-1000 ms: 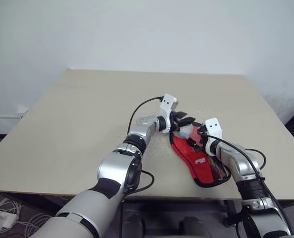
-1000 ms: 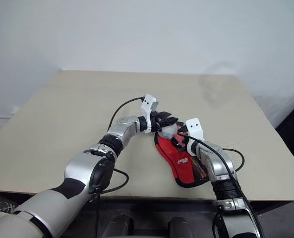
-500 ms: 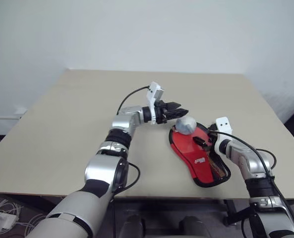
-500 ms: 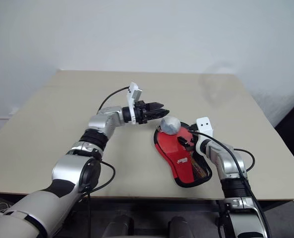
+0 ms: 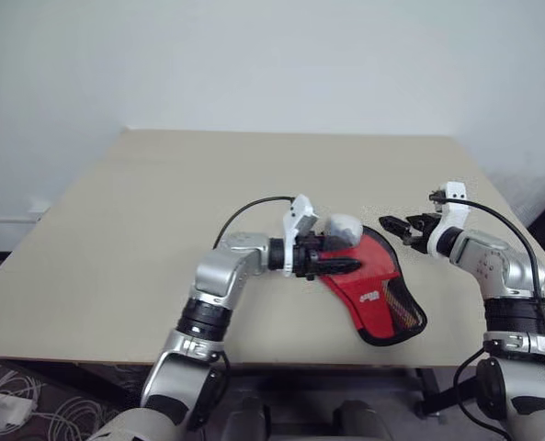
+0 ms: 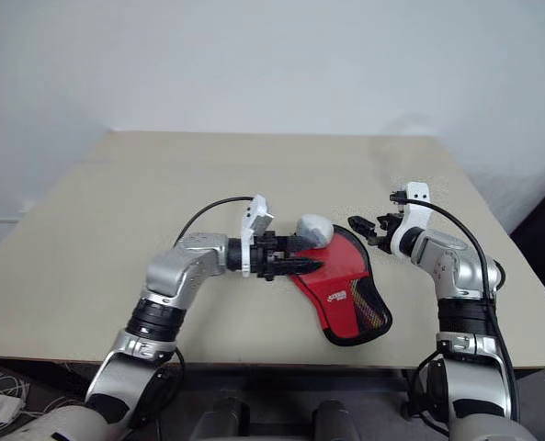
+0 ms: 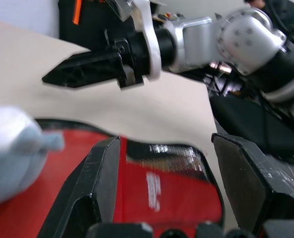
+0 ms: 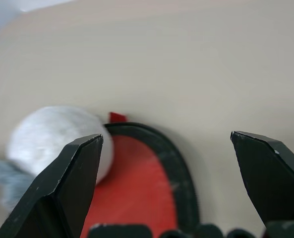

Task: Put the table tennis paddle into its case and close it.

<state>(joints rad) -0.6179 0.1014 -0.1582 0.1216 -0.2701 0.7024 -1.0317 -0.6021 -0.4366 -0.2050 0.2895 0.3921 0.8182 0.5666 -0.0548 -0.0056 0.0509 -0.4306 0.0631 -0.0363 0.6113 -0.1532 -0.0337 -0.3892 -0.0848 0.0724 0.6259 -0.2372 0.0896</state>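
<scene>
While the red case lies flat near the front edge of the table, a soft grey lump sits on its far end. The left gripper hangs over the case, fingers apart and empty. The right gripper floats beside it, fingers wide apart

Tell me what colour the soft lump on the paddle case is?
Pale grey-blue lump, resting on the red case; right wrist view shows it best.
</scene>
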